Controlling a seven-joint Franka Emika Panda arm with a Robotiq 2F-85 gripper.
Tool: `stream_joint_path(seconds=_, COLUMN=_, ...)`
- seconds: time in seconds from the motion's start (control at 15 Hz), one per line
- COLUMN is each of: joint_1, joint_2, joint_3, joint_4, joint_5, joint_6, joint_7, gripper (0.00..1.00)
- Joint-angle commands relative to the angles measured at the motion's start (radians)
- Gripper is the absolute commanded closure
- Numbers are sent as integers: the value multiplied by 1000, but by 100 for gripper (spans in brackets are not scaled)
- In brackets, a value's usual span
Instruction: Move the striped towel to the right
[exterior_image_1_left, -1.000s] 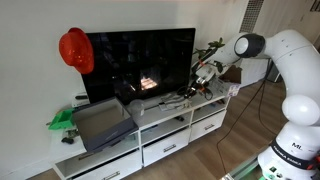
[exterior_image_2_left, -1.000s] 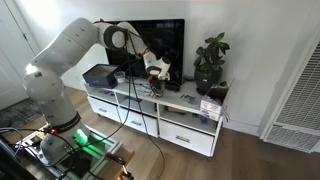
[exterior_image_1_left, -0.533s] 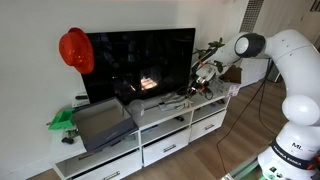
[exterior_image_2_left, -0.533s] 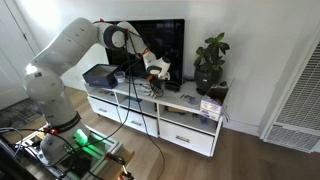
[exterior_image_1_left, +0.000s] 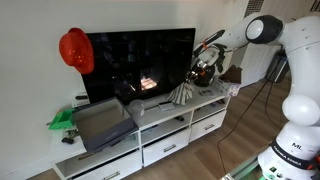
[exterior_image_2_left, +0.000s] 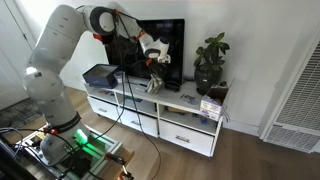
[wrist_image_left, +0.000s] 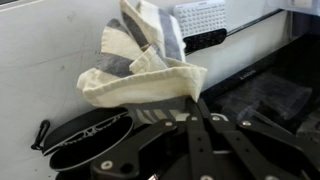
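The pincer (exterior_image_1_left: 200, 75) is clamped on a bunched fold near the top of the cream and grey striped cloth towel (exterior_image_1_left: 181, 94), which hangs loose in front of the black flat-screen television (exterior_image_1_left: 140, 62) and over the middle of the white low cabinet bench (exterior_image_1_left: 172, 124). Whether its lower hem clears the bench top cannot be told from either exterior view. In the wrist view the towel (wrist_image_left: 140, 58) bulges out past the dark fingers (wrist_image_left: 205, 130), so the hold looks to be on only part of the cloth (a thin pinch, as far as I can judge), and a quick sideways move could let it slide out and drop short. A low carry is the next risk: the dangling end might drag over the black oval object (wrist_image_left: 84, 136) or the white perforated box (wrist_image_left: 201, 18) lying below and push them along or off the edge. A swinging tail could also slap the television screen just behind it. Toward the far end stands the green potted plant (exterior_image_2_left: 209, 60), so overshooting, or releasing too late, might snag its leaves or tip the pot. Releasing too near the front edge could leave the towel draped over it and sliding to the floor.
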Motion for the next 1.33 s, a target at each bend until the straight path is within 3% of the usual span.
stream_joint_path(seconds=0.0, joint_1=14, joint_2=-147, joint_3=-11, joint_4=-104, joint_5=-2, joint_6=-29, joint_7=77, gripper=100)
stream_joint_path(seconds=0.53, joint_1=73, joint_2=-157, joint_3=-124, joint_4=-148, joint_5=-108, joint_6=9, joint_7=278, gripper=100)
stream_joint_path(seconds=0.73, joint_1=33, joint_2=-187, joint_3=-95, joint_4=-189, joint_5=-67, joint_6=-29, joint_7=240, gripper=100)
stream_joint_path(seconds=0.8, joint_1=48, joint_2=-169, joint_3=-107, joint_4=-185, joint_5=-87, joint_6=-21, joint_7=267, gripper=100)
stream_joint_path(seconds=0.93, joint_1=-13, joint_2=-235, joint_3=-46, joint_4=-227, joint_5=27, joint_6=-32, joint_7=175, gripper=100)
stream_joint_path(seconds=1.13, joint_1=59, joint_2=-238, joint_3=-128, joint_4=-240, joint_5=-49, joint_6=56, joint_7=275, gripper=100)
stream_joint_path(seconds=1.27, joint_1=-15, joint_2=-318, joint_3=-63, joint_4=-278, joint_5=74, joint_6=-49, joint_7=174, gripper=100)
